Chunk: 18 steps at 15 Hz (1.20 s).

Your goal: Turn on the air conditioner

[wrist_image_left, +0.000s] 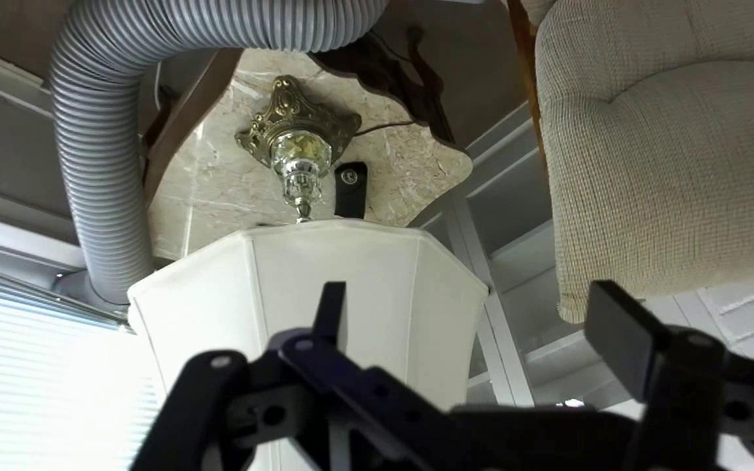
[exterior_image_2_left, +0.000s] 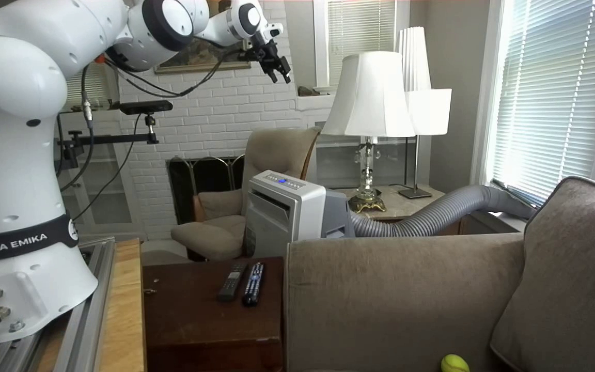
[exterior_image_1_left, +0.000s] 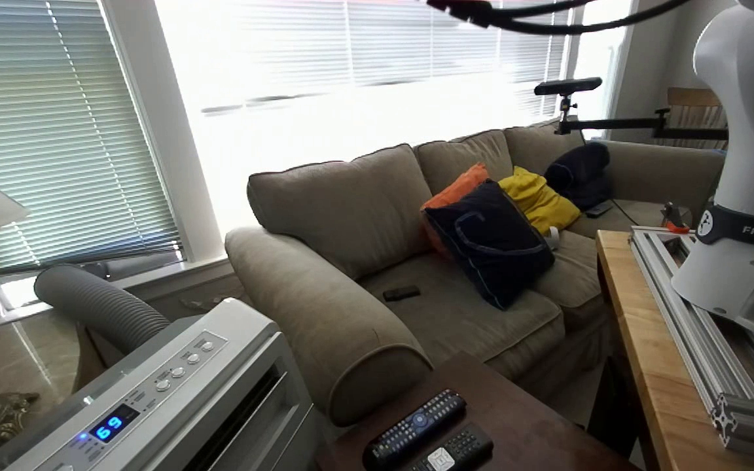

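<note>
Jaws stand apart; air conditioner [exterior_image_1_left: 187,402] shows "69"; arm [exterior_image_2_left: 16,170], "FRANKA EMIKA".

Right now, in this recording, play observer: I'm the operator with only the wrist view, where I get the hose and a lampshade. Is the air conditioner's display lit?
Observer: Yes; in an exterior view the display on the air conditioner glows blue and reads 69.
Operator: Am I touching it?
Observer: No; in an exterior view the claw hangs in the air, apart from it and higher than its top.
Operator: What lies near it?
Observer: Two remote controls, side by side on a brown table, in both exterior views.
</note>
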Tool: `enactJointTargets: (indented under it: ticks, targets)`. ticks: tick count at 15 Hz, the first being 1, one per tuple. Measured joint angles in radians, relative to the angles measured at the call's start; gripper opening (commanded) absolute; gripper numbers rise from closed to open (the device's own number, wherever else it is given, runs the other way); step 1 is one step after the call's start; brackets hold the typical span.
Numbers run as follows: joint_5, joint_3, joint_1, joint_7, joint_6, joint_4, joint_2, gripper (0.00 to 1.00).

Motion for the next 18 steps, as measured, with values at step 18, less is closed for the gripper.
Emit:
enactJointTargets:
  ticks: [18]
  targets:
    - [0.024,0.012,-0.061,0.000,-0.332,-0.018,-0.309,1.00]
